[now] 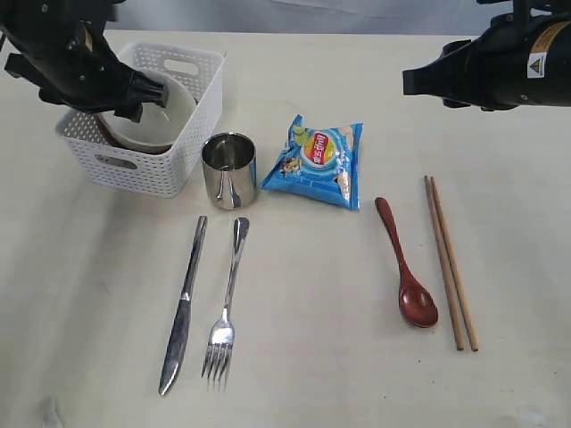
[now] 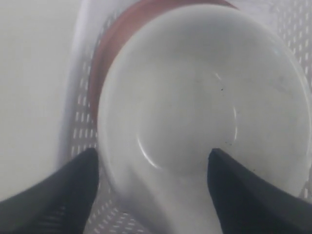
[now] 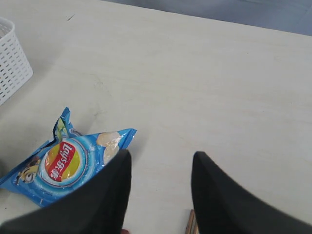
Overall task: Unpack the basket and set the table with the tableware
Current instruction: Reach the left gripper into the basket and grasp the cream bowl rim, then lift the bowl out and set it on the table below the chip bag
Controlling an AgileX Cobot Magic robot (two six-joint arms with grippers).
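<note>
Pale cream surface (image 1: 339, 366). White perforated basket (image 1: 134, 169) sits at its far left corner; glossy cream bowl (image 1: 174, 111) inside, on a reddish-brown plate (image 2: 105, 53). My left hand (image 2: 152, 153) hangs over the bowl, spread wide, gripping nothing. My right hand (image 3: 162, 155): partly open, empty.

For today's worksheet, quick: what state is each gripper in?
Left gripper: open, above the glossy cream round bowl.
Right gripper: open, holding nothing.

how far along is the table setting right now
Done: cup, knife, fork, spoon and chopsticks are out on the table. In hand: the left gripper hovers open over the bowl in the basket, nothing gripped yet. Left: the bowl and the plate under it need to come out.
</note>
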